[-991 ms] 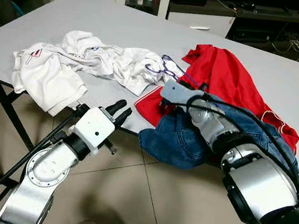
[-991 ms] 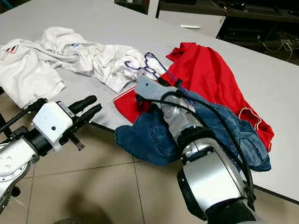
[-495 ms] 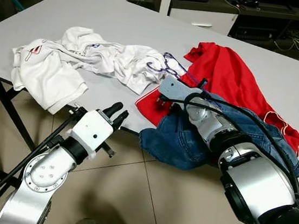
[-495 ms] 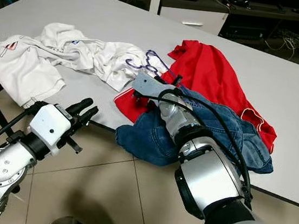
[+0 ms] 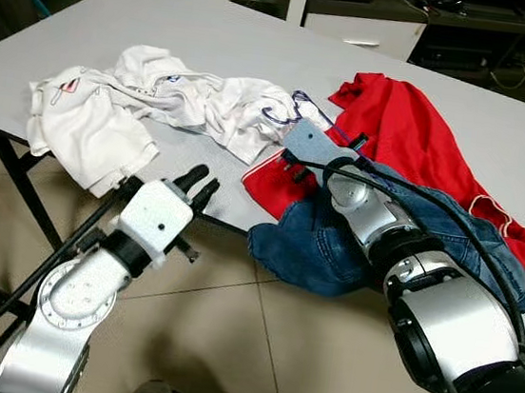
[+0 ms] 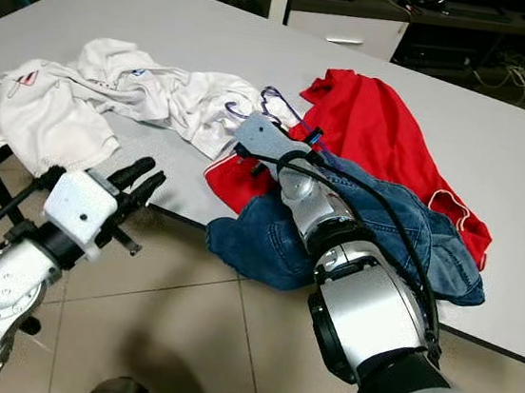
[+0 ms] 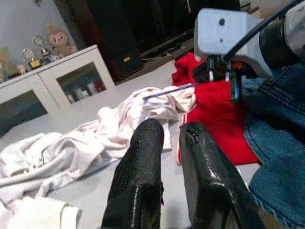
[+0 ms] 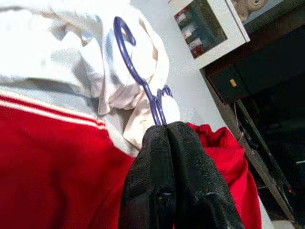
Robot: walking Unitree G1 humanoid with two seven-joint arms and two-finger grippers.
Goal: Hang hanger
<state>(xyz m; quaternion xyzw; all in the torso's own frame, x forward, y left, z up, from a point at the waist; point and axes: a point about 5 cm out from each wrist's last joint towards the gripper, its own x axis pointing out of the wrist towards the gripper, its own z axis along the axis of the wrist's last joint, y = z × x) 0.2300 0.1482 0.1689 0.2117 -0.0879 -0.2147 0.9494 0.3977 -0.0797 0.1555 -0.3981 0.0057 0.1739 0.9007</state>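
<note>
So the right gripper (image 8: 164,131) has its two black fingers pressed together, pinching the purple hanger (image 8: 143,81) near the base of its hook, up on the grey table (image 5: 215,37) right where the white shirt pile (image 5: 160,98) meets the red garment (image 5: 404,137). The hook curls out over the white cloth toward the far left, so the hanger's long axis seems to run from the gripper away toward the far-left side; the rest of its body is hidden under the arm and fabric, can't tell how it lies. Biggest worry imo: the grip is on thin wire, so it could twist or slip out when lifted. Also the hook or the hidden part might be snagged in the white shirt or red cloth and drag laundry along, maybe pulling the jeans (image 5: 332,253) off the near edge, since they already hang over it. Left gripper (image 5: 199,183) hovers off the near edge with fingers a little apart, holding nothing.
</note>
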